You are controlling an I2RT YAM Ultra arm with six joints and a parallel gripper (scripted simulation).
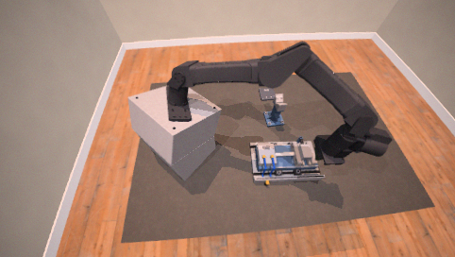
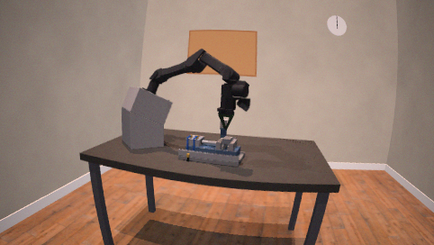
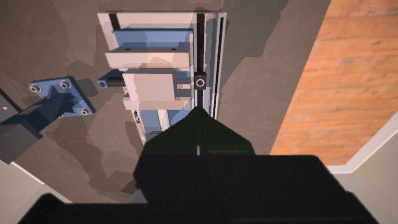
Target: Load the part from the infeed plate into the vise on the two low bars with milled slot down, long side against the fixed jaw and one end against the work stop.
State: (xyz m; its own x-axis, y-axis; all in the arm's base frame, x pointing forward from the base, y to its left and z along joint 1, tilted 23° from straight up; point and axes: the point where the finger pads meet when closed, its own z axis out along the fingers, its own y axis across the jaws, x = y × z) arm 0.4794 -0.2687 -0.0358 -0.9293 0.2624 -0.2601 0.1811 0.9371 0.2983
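Fingers fully closed on nothing, hovering over the vise (image 3: 162,75) end; part (image 3: 150,90) looks already in the vise, so use the closed tip to nudge it flush to fixed jaw and work stop (image 3: 111,81), low and slow.

Dark green fingers pressed together to point, nothing between them, above near end of vise (image 3: 165,65). Pale block (image 3: 152,90) in vise. Blue bracket (image 3: 62,97) left on desk (image 3: 250,65).
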